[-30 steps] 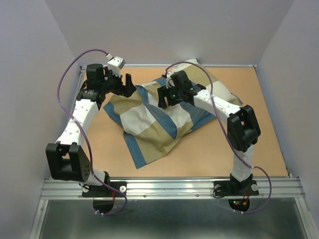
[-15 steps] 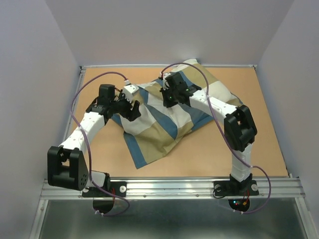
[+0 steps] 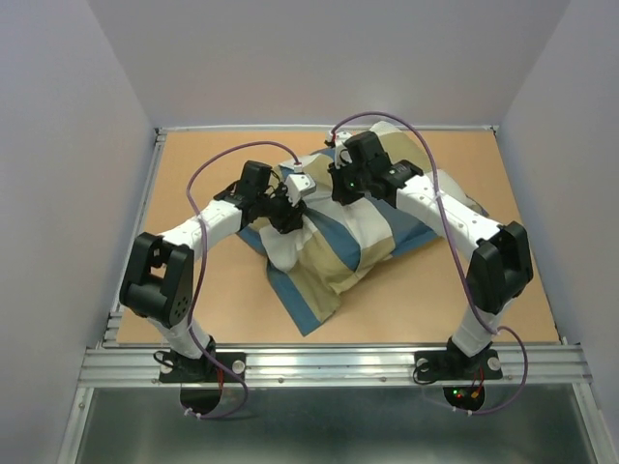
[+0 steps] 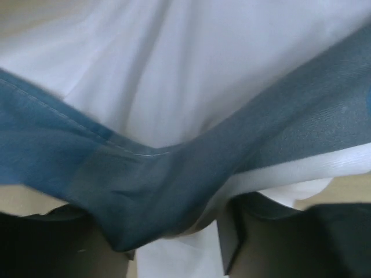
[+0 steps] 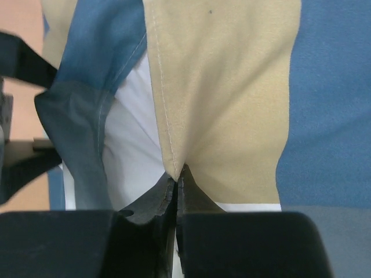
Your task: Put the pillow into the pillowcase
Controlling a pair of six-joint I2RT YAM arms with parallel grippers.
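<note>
The pillowcase (image 3: 340, 253), in blue, tan and cream blocks, lies rumpled mid-table. My right gripper (image 3: 338, 190) is at its far edge, shut on the tan stitched hem (image 5: 174, 162); in the right wrist view the gripper (image 5: 176, 180) pinches that hem upward. White pillow (image 5: 134, 152) fabric shows inside the opening beneath it. My left gripper (image 3: 287, 215) is at the same opening, just to the left. In the left wrist view its gripper (image 4: 174, 246) stands partly open, with a blue fold of the pillowcase (image 4: 162, 191) hanging between the fingers (image 4: 272, 243) and the white pillow (image 4: 203, 69) behind.
The tan table (image 3: 193, 164) is boxed by grey walls at the left, back and right. A metal rail (image 3: 329, 362) with both arm bases runs along the near edge. Purple cables loop above both arms.
My left arm moved down and right to the pillowcase opening while its jaws narrowed. My right gripper shut on the hem, and the pillowcase shifted slightly toward the near right.
</note>
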